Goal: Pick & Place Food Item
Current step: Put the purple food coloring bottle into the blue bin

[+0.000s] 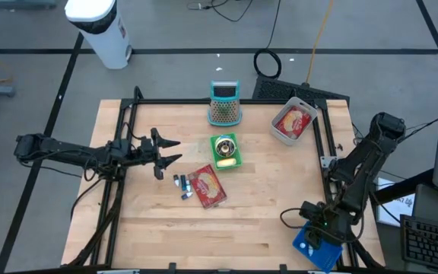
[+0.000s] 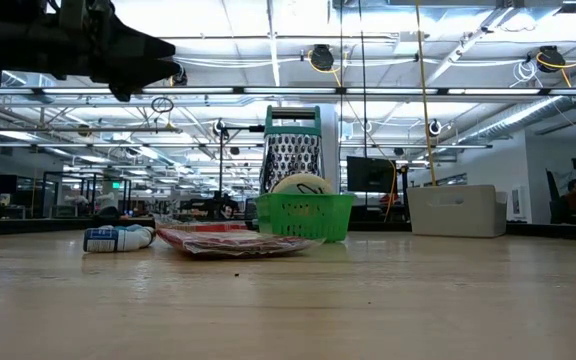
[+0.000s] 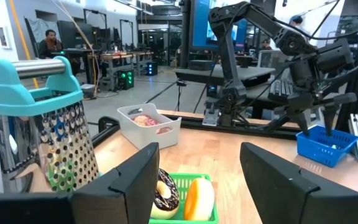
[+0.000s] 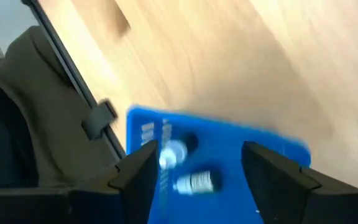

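At the lower right of the high view the right gripper hangs over a blue basket at the table's near right corner; in the right wrist view its fingers stand apart with nothing between them, straddling the blue basket, in which two small white and silver items lie. Further up the frame, near the middle of the table, a red food packet lies flat with four small blue and white bottles just beside it on its left. Left of these, the left gripper hovers above the wood, its fingers spread and empty in the left wrist view, pointing toward a green basket at the centre of the frame. That green basket holds a chocolate doughnut and a yellowish round food item side by side. Beyond it, toward the top of the high view, a teal-handled box grater stands upright, and to its right a white tray holds another red packet. In the low view the grater rises behind the green basket, the red packet lies in front, and a white bin sits at the right.
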{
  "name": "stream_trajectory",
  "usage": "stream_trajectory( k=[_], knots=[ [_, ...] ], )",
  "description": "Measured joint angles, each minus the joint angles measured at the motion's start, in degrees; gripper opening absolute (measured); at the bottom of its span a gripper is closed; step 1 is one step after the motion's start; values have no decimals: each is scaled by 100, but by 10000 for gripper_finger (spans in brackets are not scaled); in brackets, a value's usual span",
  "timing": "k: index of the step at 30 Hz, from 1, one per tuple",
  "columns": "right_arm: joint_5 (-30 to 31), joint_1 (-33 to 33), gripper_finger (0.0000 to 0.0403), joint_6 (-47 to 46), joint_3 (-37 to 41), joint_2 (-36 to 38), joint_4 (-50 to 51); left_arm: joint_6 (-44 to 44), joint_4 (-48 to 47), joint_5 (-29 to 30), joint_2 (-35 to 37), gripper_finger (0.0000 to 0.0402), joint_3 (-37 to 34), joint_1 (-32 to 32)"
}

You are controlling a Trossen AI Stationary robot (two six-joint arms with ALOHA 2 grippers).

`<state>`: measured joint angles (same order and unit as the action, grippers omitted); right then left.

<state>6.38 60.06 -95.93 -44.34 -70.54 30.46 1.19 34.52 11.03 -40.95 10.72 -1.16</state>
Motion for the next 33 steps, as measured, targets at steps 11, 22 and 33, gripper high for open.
stream_trajectory(
  k=[11,22,33],
  knots=[
    [133,-1470,211,3055,0,2,-807,393,-9,0,0,228,0,-1],
    [1020,-3170,208,7041,0,2,-2264,1085,-1034,-630,0,228,0,-14],
    [1158,-4550,208,8948,586,2,-4732,1937,-3577,-1523,-7,228,1,-255]
  ],
)
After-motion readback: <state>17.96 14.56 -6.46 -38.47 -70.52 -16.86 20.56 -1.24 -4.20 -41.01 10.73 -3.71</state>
